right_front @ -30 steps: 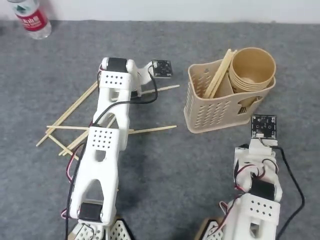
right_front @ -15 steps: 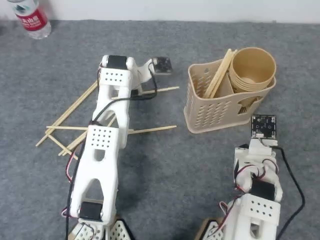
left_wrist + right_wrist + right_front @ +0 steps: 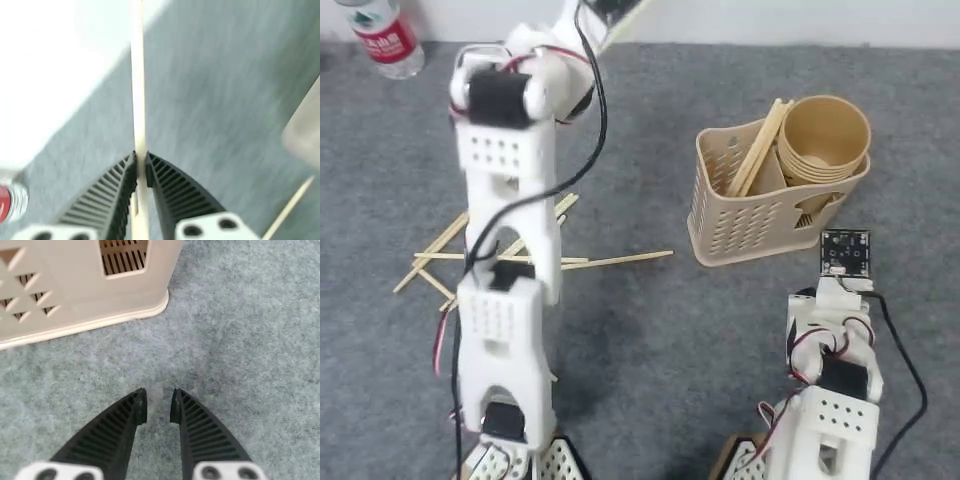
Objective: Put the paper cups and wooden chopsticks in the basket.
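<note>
The pale wooden chopstick is pinched in my left gripper, black ribbed jaws clamped on it, its shaft running out past the tips above the grey carpet. More loose wooden chopsticks lie on the carpet beside that arm. The beige perforated plastic basket holds a stack of tan paper cups and several sticks. My right gripper hovers near the basket's corner, jaws slightly apart, gripping nothing. A clear plastic bottle with a red label stands far off.
</note>
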`<act>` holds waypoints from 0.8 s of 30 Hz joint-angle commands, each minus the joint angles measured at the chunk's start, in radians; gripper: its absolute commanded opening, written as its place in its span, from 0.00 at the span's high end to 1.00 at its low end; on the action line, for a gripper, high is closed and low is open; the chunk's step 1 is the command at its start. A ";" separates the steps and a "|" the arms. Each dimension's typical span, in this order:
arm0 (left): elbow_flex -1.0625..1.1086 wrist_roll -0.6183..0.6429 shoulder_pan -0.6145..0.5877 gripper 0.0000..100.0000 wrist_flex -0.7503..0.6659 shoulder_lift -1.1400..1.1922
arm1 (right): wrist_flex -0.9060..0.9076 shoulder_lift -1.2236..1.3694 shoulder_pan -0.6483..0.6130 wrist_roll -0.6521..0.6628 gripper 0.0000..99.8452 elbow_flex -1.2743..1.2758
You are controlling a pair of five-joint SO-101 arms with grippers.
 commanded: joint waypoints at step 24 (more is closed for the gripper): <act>0.013 0.713 0.589 0.99 -0.147 -0.198 | -0.018 -0.010 -0.005 0.011 0.90 -0.009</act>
